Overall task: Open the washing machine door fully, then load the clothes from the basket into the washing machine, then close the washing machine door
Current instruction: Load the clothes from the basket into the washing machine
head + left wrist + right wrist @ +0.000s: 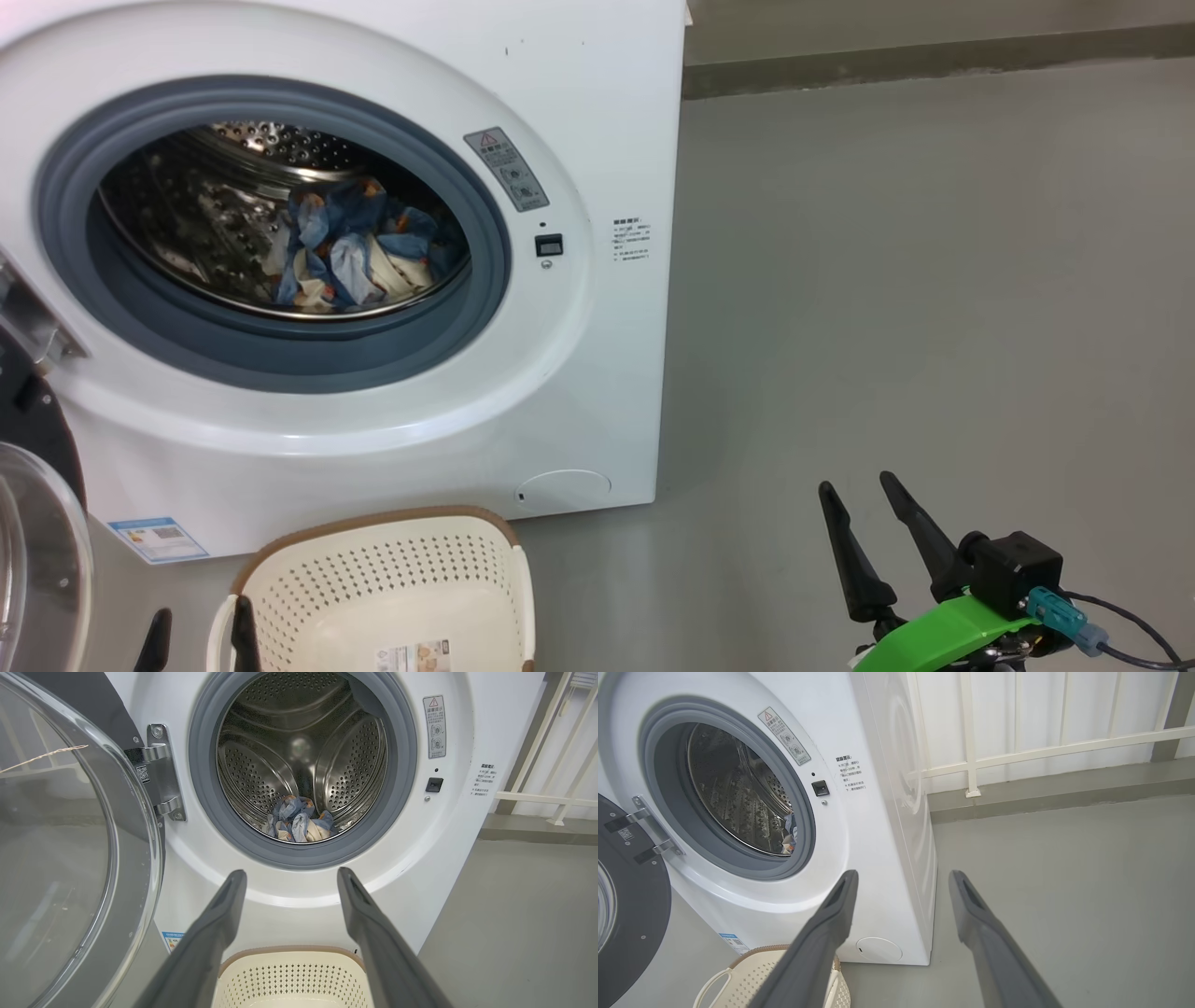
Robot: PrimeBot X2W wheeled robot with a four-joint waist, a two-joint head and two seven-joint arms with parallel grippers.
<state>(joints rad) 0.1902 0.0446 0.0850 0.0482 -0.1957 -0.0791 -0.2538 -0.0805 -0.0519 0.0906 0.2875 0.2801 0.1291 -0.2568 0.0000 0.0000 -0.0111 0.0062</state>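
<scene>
The washing machine (597, 93) stands with its mouth uncovered, ahead of both grippers. The washing machine door (56, 858) stands wide open on its metal hinge (161, 770), to the left of the left gripper (289, 875). The basket (392, 579) sits on the floor (934, 280) just before the machine, below that gripper and framed between its fingers (215, 924). The clothes (355, 252) lie bunched at the bottom of the drum (299, 742), well apart from either gripper.

The left gripper's fingers are spread wide, grasping and touching nothing. The right gripper (856, 482) hovers over bare floor to the machine's right, equally spread and empty.

The left wrist view looks straight in to the drum's back wall. The right wrist view takes in the machine's side panel and a white railing (1017, 751) behind it.
</scene>
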